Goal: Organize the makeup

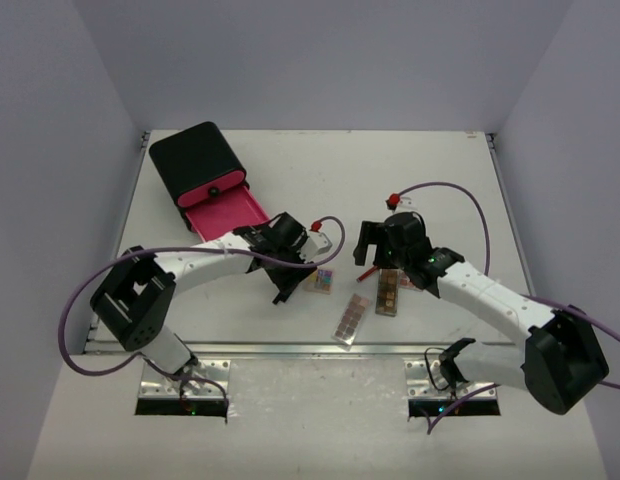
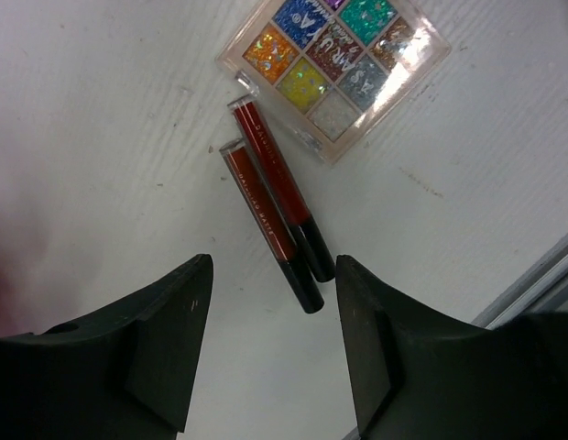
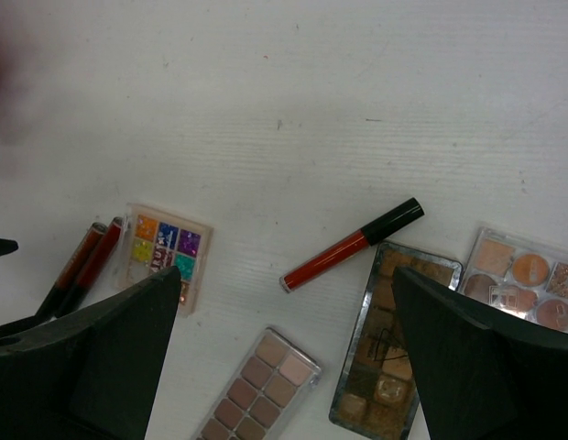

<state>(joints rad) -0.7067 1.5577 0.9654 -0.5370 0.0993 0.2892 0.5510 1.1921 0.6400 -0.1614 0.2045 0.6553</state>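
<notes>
My left gripper (image 1: 290,282) (image 2: 273,353) is open and empty, low over the table just short of the black caps of two dark red sticks (image 2: 270,215) lying side by side. The square multicolour palette (image 2: 334,60) (image 1: 320,280) (image 3: 165,255) lies just beyond them. My right gripper (image 1: 375,258) (image 3: 286,307) is open and empty above a third red stick (image 3: 353,246) (image 1: 366,270), a long nude palette (image 3: 261,385) (image 1: 352,318) and a long brown palette (image 3: 389,353) (image 1: 388,292). No round compacts show.
The large black box (image 1: 198,160) stands at the back left with its pink drawer (image 1: 225,212) pulled open toward the left arm. Another pale palette (image 3: 527,280) lies at the right edge of the right wrist view. The table's metal front edge (image 1: 290,348) runs close below the palettes.
</notes>
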